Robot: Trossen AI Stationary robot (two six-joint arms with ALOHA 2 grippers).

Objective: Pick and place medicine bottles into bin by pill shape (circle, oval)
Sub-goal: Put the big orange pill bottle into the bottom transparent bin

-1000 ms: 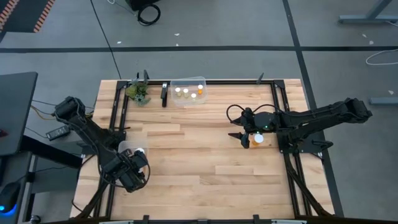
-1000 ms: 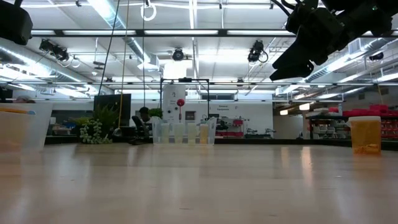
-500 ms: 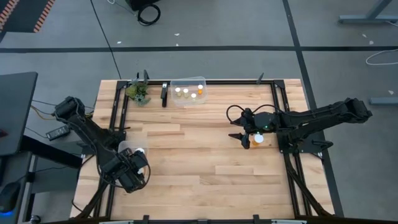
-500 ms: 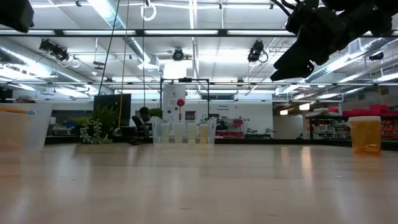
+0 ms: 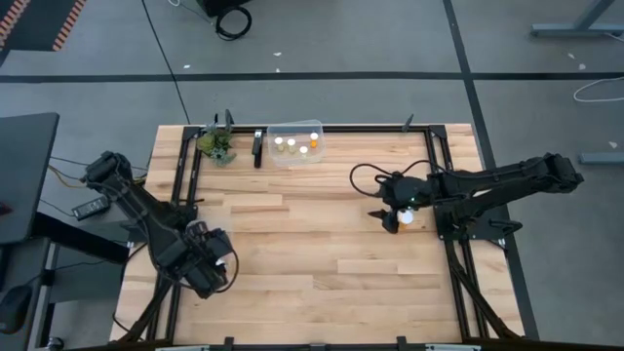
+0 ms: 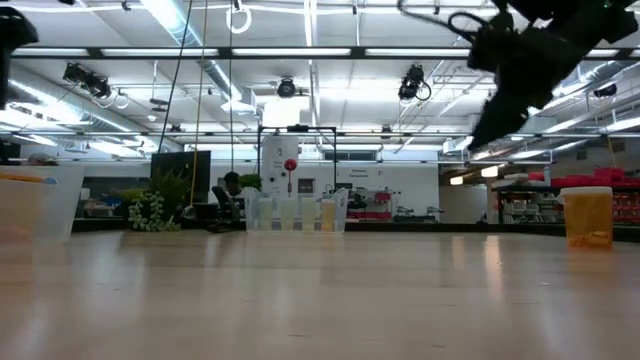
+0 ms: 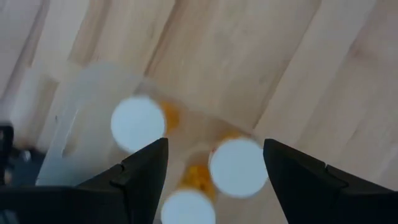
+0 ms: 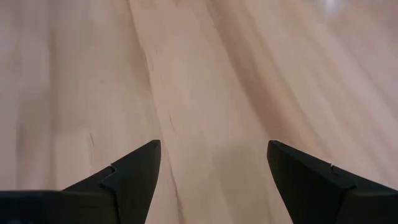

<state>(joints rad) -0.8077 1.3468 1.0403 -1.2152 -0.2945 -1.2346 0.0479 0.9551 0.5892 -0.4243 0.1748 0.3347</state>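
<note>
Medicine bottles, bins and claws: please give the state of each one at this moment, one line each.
Left claw: open, empty, above the left bin.
Left bin: clear, holds three capped bottles.
Right claw: open, empty, over bare table.
Loose bottle: capped, upright on the table next to the right claw.
Far bin: clear, holds four capped bottles.
Plant: standing at the far left corner.

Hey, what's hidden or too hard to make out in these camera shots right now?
- Pill shapes: bottles in the far bin are too small in the high view, hazy in the low view.
- Left clear bin: the left hand covers it from above; the low view's edge cuts it off.
- Third bottle there: cut off by the left wrist view's edge.
- Bottle by the right hand: the arm partly covers it.
</note>
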